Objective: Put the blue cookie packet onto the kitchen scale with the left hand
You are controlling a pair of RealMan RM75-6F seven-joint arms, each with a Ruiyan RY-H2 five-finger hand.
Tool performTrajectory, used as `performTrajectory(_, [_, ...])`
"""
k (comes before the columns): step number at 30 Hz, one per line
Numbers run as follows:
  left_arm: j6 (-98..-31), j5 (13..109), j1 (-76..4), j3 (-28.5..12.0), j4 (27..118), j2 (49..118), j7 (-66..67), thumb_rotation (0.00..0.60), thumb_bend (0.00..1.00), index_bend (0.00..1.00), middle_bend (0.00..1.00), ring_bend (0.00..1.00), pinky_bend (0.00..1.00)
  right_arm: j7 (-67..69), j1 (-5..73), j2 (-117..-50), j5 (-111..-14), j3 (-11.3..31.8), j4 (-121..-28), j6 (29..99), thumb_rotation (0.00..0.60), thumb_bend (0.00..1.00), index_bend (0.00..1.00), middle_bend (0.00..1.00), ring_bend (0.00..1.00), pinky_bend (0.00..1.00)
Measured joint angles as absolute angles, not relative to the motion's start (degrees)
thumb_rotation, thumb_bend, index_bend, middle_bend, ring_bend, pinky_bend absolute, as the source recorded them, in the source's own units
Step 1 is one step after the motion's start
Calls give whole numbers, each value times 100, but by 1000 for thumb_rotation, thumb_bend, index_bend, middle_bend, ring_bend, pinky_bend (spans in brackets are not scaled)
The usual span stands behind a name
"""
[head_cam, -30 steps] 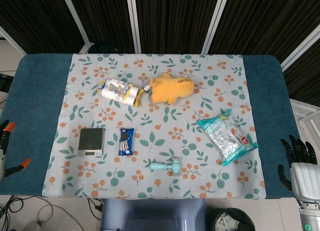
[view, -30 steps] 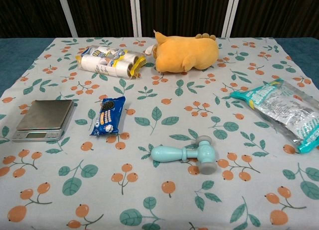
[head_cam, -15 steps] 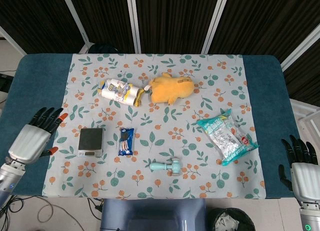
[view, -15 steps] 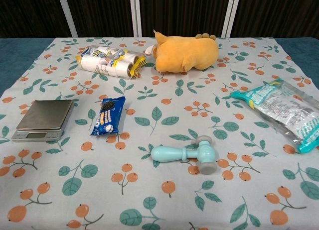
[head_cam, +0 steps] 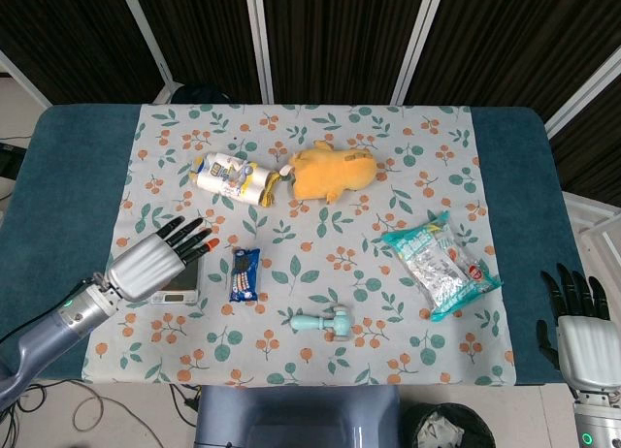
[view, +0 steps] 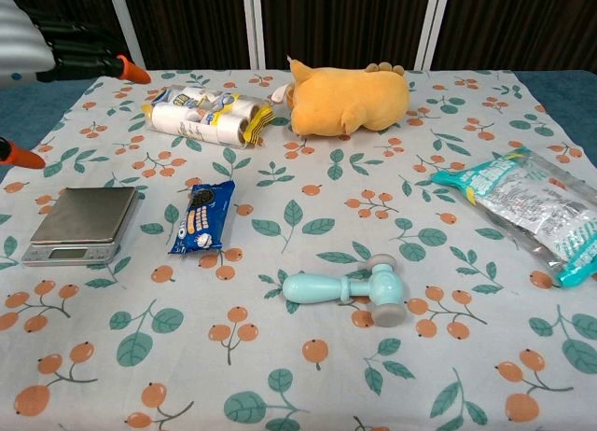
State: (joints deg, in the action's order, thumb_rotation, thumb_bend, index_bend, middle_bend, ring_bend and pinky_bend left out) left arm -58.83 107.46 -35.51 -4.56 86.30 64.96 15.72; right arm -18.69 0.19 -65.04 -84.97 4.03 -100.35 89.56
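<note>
The blue cookie packet (head_cam: 245, 275) (view: 201, 216) lies flat on the floral cloth, just right of the kitchen scale (head_cam: 180, 295) (view: 79, 225). My left hand (head_cam: 155, 257) (view: 37, 50) hovers over the scale with its fingers spread and nothing in it; it covers most of the scale in the head view. The packet sits a short way right of its fingertips. My right hand (head_cam: 576, 322) stays at the table's right front corner, fingers apart and empty.
A roll of white bags (head_cam: 231, 177) and an orange plush toy (head_cam: 332, 172) lie at the back. A teal toy hammer (head_cam: 325, 323) lies in front, a clear snack bag (head_cam: 441, 263) to the right. The blue table (head_cam: 68, 176) shows beside the cloth.
My left hand has swung in from the left table edge, rightward and forward, and now hangs over the scale. The right hand has barely shifted. Nothing on the cloth moved.
</note>
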Motion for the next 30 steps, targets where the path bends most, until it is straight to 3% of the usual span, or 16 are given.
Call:
performTrajectory(5, [-5876,10862,-3791,-336,8064,7010,1181,600,44,141,150,57,204,-1921,41,-6545,-8449,406,-9989,8908,600,577,95,32,15,0])
performTrajectory(10, [-5941,10892,-3968,-257,7532,7452,789,600,44,184,221,126,279,-1923,17,-6536,-8435,412,-9962,8951,600,577,95,32,15,0])
performTrajectory(30, [-5844,10893,-4658,87,6072,8768,319,600,44,196,242,126,236,-1955,30,-6569,-8329,414,-9848,8877,600,577,95,31,14,0])
